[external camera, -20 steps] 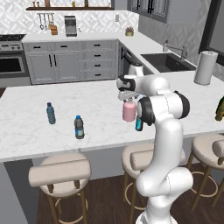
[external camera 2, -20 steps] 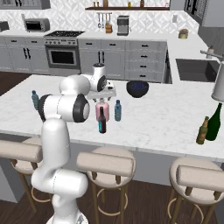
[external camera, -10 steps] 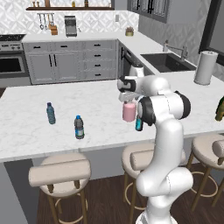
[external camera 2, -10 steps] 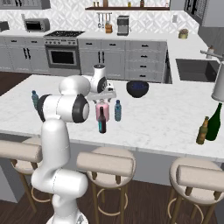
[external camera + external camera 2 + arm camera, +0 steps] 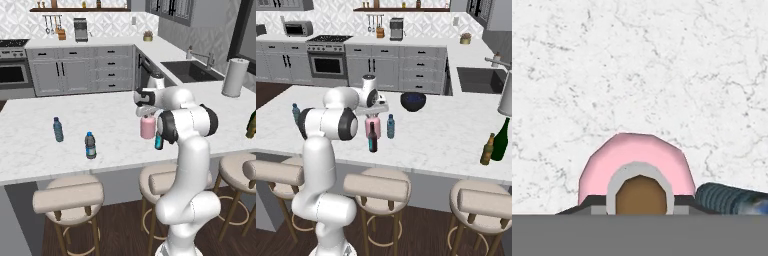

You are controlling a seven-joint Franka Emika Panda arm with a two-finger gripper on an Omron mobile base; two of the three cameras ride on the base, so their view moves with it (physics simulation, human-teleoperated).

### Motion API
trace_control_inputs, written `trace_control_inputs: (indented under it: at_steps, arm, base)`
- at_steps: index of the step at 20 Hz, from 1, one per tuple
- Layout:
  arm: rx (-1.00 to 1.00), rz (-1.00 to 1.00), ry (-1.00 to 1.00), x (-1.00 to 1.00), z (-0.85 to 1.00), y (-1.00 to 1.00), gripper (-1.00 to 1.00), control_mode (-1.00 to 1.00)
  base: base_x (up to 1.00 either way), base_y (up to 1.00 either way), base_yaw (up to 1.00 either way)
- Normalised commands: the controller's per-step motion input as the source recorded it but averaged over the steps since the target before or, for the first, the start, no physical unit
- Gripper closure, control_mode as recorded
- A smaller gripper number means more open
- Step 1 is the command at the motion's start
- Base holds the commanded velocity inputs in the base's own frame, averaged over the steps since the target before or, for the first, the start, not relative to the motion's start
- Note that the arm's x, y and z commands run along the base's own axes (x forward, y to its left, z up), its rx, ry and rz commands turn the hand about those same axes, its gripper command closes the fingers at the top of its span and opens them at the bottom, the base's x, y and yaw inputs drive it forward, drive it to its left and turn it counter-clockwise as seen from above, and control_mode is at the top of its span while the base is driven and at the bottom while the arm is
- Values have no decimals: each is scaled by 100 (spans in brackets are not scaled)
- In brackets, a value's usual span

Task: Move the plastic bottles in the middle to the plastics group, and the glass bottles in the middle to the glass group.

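The pincer (image 5: 146, 114) sits directly above the squat bottle (image 5: 147, 127) on the counter (image 5: 110, 117); the slim bottle (image 5: 372, 138) stands just beside it, nearer the stools (image 5: 377, 186).

Pretty crowded right at the middle of the counter (image 5: 446, 135): the pink bottle (image 5: 373, 127), the teal-bottomed dark bottle (image 5: 372, 140) and the clear blue-capped bottle (image 5: 390, 126) stand just beside each other, so there's barely a gap to slip between them. In the right base view, a dark bowl (image 5: 413, 101) sits behind at about 1 o'clock. Toward 3 o'clock the marble is wide open up to the olive-green bottle (image 5: 501, 140). Toward 9 o'clock in the left base view it's open until the two small water bottles (image 5: 90, 145).
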Motion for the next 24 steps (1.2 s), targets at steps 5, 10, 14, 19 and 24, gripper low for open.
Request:
trace_control_inputs:
  at_steps: [5, 10, 14, 19, 24]
  arm:
    - [2, 24, -20, -1, 2, 7, 100, -100]
    - [12, 18, -4, -33, 33, 13, 100, -100]
    - [12, 6, 0, -50, 40, 18, 100, -100]
    - [6, 7, 1, -39, 49, 40, 100, -100]
    - [9, 9, 1, -55, 33, 47, 100, -100]
  base:
    - [0, 0, 0]
    - [0, 0, 0]
    - [0, 0, 0]
    - [0, 0, 0]
    - [0, 0, 0]
